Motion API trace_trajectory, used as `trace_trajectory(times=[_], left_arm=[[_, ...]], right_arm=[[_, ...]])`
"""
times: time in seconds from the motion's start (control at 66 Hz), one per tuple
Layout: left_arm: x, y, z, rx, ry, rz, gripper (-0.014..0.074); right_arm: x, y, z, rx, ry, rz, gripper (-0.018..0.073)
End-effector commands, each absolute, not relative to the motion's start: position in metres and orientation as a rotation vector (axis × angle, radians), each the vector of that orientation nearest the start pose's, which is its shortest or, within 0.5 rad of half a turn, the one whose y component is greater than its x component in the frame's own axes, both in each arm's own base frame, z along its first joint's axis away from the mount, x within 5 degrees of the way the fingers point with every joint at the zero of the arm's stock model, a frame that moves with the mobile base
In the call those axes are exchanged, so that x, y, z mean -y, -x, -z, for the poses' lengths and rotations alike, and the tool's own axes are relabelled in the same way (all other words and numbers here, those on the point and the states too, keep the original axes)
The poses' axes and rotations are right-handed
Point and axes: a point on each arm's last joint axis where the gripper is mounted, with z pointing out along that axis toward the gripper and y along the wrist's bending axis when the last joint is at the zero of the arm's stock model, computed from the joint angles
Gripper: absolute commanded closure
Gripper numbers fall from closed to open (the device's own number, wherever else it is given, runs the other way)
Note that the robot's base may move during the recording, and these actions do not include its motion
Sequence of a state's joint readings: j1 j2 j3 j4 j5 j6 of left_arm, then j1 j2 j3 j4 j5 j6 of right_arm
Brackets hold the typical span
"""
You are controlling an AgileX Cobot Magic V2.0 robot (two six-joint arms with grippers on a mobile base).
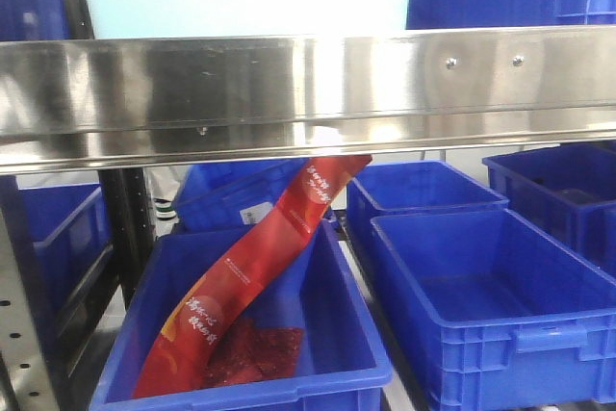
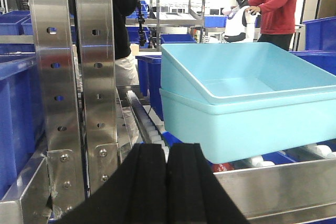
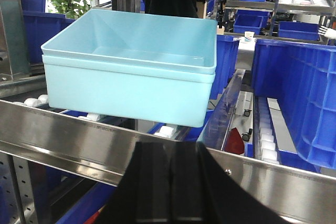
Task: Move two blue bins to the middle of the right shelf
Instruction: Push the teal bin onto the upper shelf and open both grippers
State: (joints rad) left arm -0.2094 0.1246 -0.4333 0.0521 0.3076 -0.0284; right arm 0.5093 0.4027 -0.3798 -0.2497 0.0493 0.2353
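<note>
Both grippers, left (image 2: 166,182) and right (image 3: 171,182), closed tight, empty, facing stacked light-blue bins (image 3: 131,72) on shelf rollers (image 2: 152,129).

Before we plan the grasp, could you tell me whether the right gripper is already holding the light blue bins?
No, the right gripper is shut on nothing in front of the steel rail, apart from the stacked light blue bins on the rollers.

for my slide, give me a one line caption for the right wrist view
Shut right claw faces two nested light blue bins on the roller shelf.
</note>
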Motion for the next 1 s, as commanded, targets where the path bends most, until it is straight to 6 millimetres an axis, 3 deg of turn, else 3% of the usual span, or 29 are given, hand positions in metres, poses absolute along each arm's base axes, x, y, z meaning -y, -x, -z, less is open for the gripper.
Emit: trace_trajectory(times=[0.0, 0.44, 0.546, 0.667, 0.803, 0.879, 0.985], left_arm=[[0.006, -0.036, -0.323, -1.453, -0.145, 0.150, 0.0707], [0.005, -0.036, -0.319, -1.472, -0.125, 0.122, 0.0707], [0.003, -0.038, -0.297, -1.492, -0.054, 0.070, 0.0707], [-0.001, -0.044, -0.253, -1.541, -0.009, -0.029, 0.0707], [-0.001, -0.055, -0.215, -1.544, 0.009, -0.028, 0.0707], [-0.001, -0.056, -0.214, -1.477, 0.010, -0.030, 0.0707], [-0.001, -0.056, -0.210, -1.520, 0.010, -0.030, 0.0707]], right_arm=[[-0.045, -0.083, -0.311, -1.485, 0.402, -0.377, 0.0720], [-0.045, -0.083, -0.311, -1.485, 0.402, -0.377, 0.0720], [-0.045, -0.082, -0.311, -1.484, 0.402, -0.377, 0.0720], [-0.045, -0.082, -0.311, -1.484, 0.402, -0.377, 0.0720], [-0.045, -0.082, -0.312, -1.480, 0.402, -0.378, 0.0720], [-0.045, -0.082, -0.312, -1.480, 0.402, -0.378, 0.0720], [-0.045, -0.082, -0.312, -1.479, 0.402, -0.379, 0.0720]])
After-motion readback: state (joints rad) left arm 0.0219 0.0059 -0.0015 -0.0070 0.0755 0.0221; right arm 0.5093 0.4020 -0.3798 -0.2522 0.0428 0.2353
